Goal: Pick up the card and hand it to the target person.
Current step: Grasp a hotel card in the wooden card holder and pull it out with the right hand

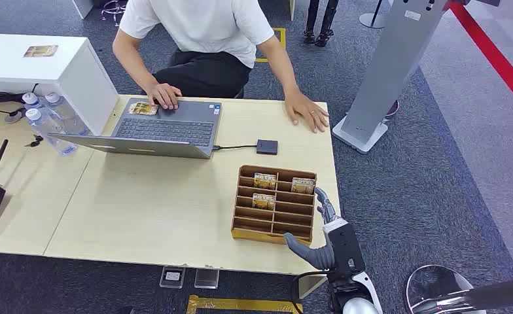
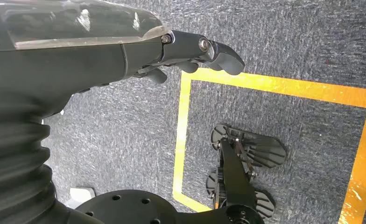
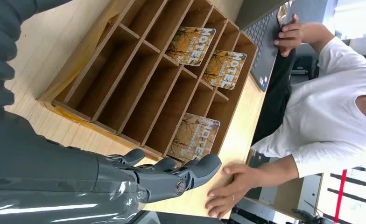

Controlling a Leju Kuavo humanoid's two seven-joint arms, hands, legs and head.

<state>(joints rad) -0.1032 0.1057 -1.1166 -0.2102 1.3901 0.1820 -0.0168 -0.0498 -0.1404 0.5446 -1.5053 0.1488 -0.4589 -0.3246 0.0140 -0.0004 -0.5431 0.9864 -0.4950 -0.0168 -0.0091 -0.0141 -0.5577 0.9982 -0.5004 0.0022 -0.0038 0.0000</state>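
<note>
A wooden slotted card holder (image 1: pixel 247 226) stands near the table's front right edge. It holds three "Hotel" cards: two in the second row (image 1: pixel 265 179) (image 1: pixel 302 185) from the back and one two rows nearer (image 1: pixel 264 200). The right wrist view shows the same cards (image 3: pixel 191 45) (image 3: pixel 225 68) (image 3: pixel 195 136). My right hand (image 1: pixel 319 229) hovers by the holder's right front corner with fingers extended and nothing in it; its fingers (image 3: pixel 190 170) lie just outside the holder wall. My left hand (image 2: pixel 190 51) hangs over the carpet and holds nothing. A seated person (image 1: pixel 201 33) faces me across the table, one hand (image 1: pixel 306 111) flat on the tabletop.
An open laptop (image 1: pixel 165 127) sits at the back with the person's other hand (image 1: pixel 164 95) on it beside a card (image 1: pixel 142 109). A small dark box (image 1: pixel 267 146), water bottles (image 1: pixel 44 121), a white cabinet (image 1: pixel 77 72) and a grey pillar stand (image 1: pixel 385 78) surround the table.
</note>
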